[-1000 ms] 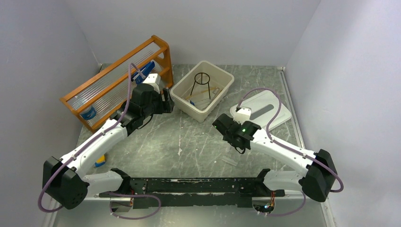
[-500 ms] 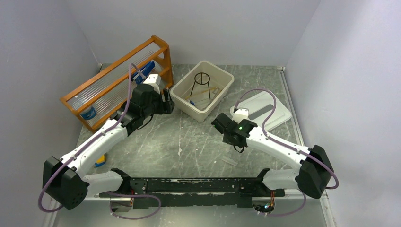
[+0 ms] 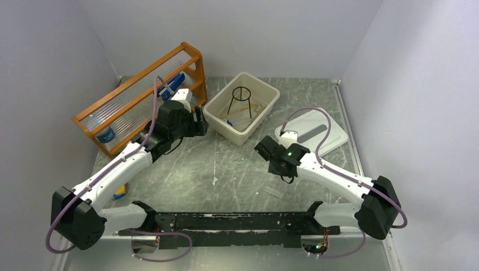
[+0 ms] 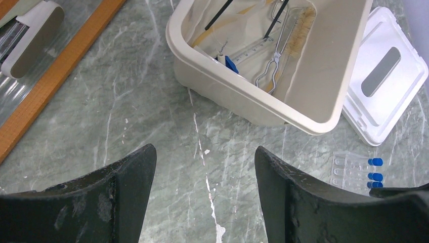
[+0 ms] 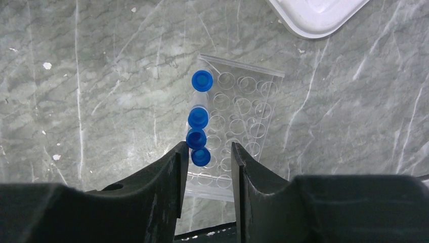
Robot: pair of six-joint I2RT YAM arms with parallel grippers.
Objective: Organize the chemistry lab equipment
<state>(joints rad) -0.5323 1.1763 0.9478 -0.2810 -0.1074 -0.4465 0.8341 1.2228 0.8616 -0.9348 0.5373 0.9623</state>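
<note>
Points the right gripper [image 5: 207,147] down at a slant, jaws narrow, flanking but not clearly gripping the nearest blue-capped clear vial [image 5: 201,157] in a clear plastic well tray [image 5: 243,109]. Holds the left gripper [image 4: 204,152] wide and empty, forearm stretched forward, beige plastic tub [image 4: 217,96] just ahead.

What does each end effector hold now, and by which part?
Nothing. The left end effector is empty; the right end effector flanks one blue vial cap, with a gap showing.
</note>
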